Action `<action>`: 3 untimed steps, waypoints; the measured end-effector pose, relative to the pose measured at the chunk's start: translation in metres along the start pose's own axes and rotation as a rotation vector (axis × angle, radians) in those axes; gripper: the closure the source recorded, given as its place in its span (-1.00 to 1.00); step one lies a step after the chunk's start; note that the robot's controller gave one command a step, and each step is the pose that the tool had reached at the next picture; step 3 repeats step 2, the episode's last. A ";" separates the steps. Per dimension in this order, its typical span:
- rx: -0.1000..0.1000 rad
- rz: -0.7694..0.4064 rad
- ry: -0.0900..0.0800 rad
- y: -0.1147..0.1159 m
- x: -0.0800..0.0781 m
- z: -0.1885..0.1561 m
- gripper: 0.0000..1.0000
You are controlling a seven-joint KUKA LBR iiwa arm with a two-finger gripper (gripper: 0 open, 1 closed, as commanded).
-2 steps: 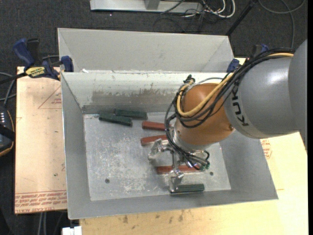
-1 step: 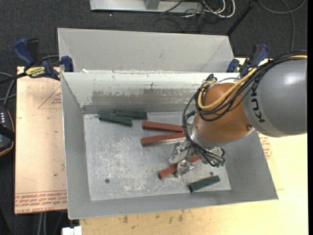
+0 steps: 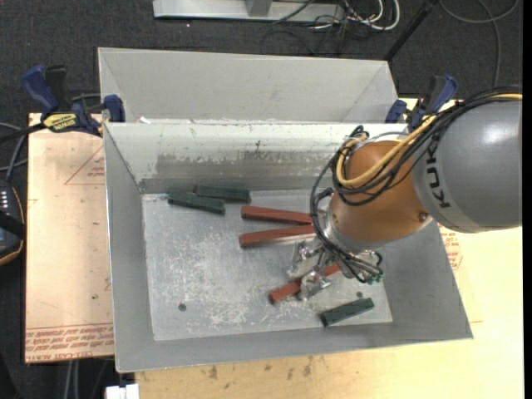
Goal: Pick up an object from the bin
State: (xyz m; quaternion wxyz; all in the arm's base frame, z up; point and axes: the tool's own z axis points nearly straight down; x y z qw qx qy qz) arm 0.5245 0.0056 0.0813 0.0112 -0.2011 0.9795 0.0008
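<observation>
Grey metal bin [image 3: 125, 223] has bare floor across its left and front-left portion. Two dark green flat bars [image 3: 208, 199] lie along the back wall, well apart from the arm. Two red-brown flat bars [image 3: 278, 216] lie mid-floor, near the pincer [image 3: 309, 278]. The pincer sits low at the front right, over a third red-brown flat bar [image 3: 284, 293]; whether it is open or closed cannot be told. This bar's long axis runs from front-left to back-right, with its left end exposed. A short dark green bar [image 3: 347, 312] lies just beside it.
</observation>
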 end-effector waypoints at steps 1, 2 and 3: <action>-0.006 0.007 0.025 0.001 0.007 -0.032 1.00; -0.004 0.009 0.020 0.038 0.004 -0.129 1.00; -0.004 0.009 0.020 0.038 0.004 -0.129 1.00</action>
